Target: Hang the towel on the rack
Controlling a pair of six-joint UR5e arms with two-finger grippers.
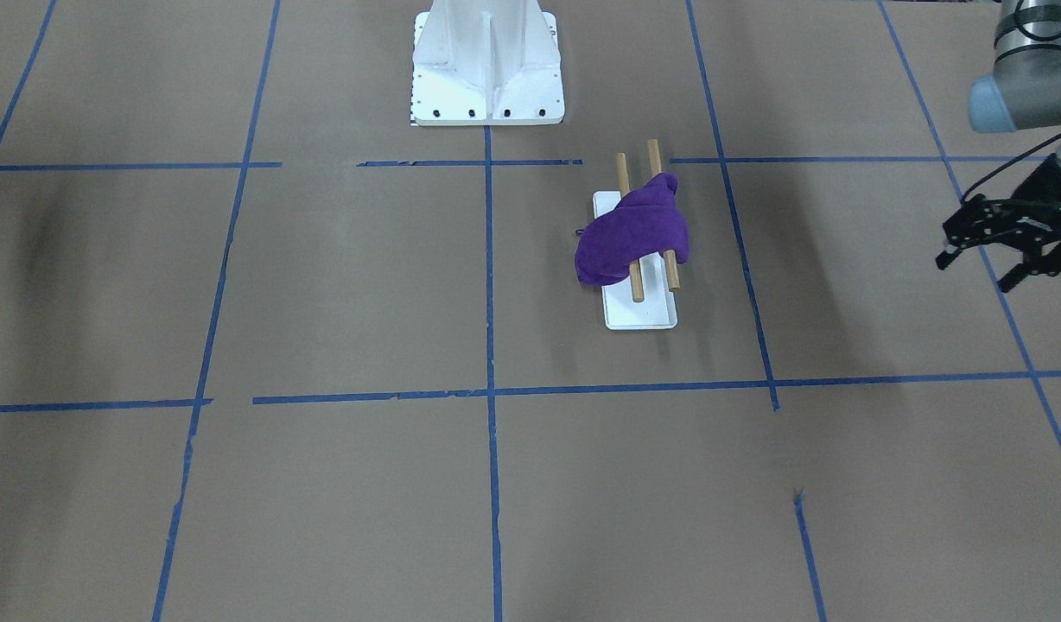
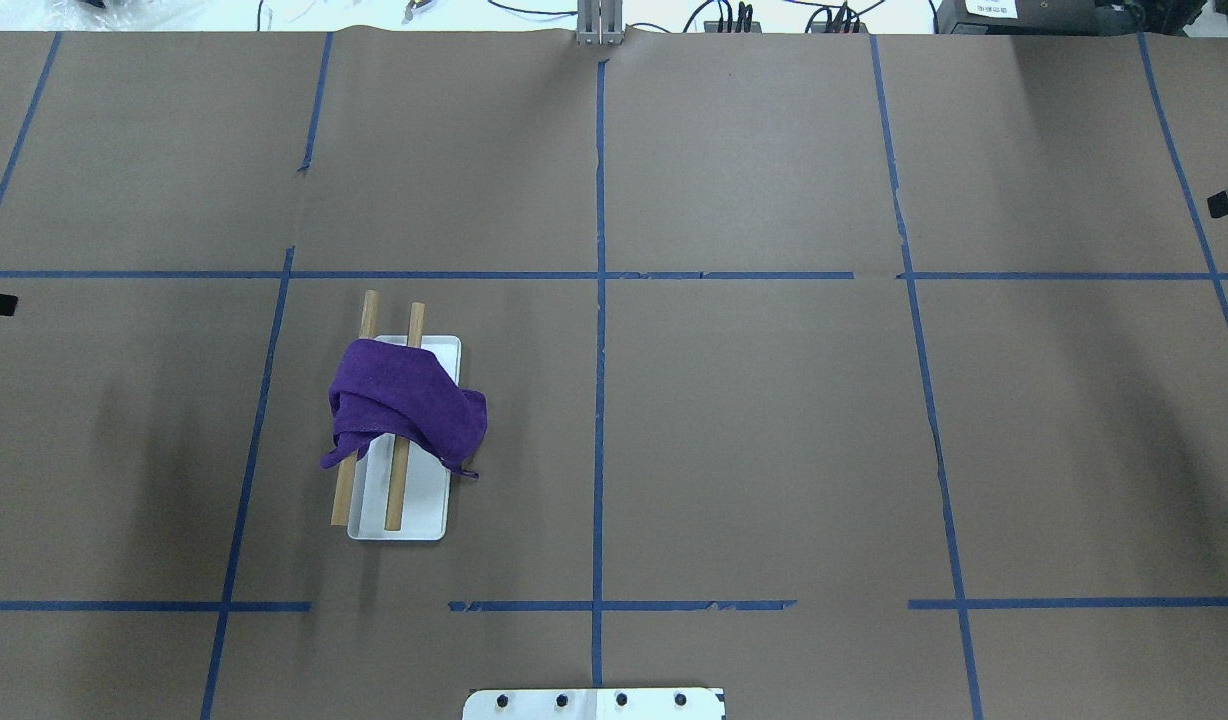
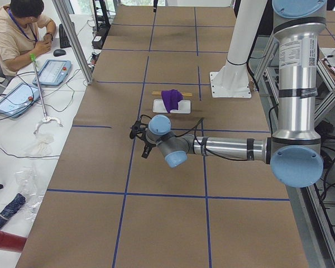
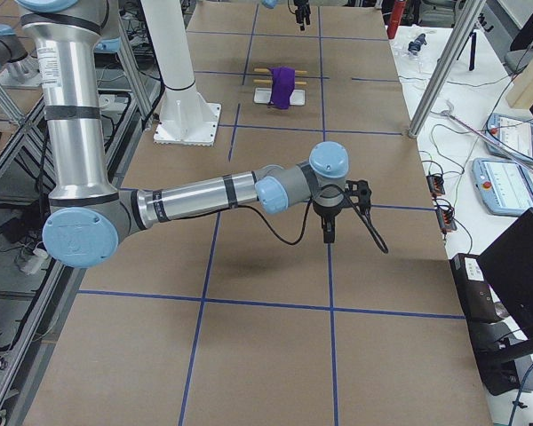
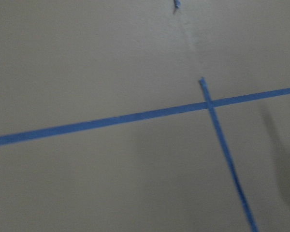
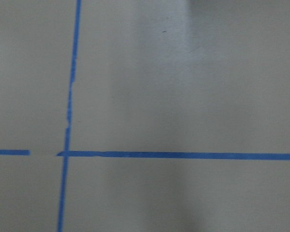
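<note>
On the robot's left half of the surface (image 2: pixel 774 450), the rack (image 2: pixel 424 505) stands with the towel (image 2: pixel 404 400) bunched across both wooden rods (image 2: pixel 395 500). One corner trails over the outer rod, and the rod ends are bare. The left arm (image 3: pixel 229 148) has its forearm stretched level and low, well apart from the rack. The left tool (image 1: pixel 975 272) hangs free, fingers spread, gripping nothing. The right arm (image 4: pixel 204 191) is likewise extended level, its wrist turned so the right tool (image 4: pixel 328 232) points down at bare surface. Its fingers are spread. A white pedestal (image 1: pixel 487 69) stands at the robot's edge, apart from the rack.
</note>
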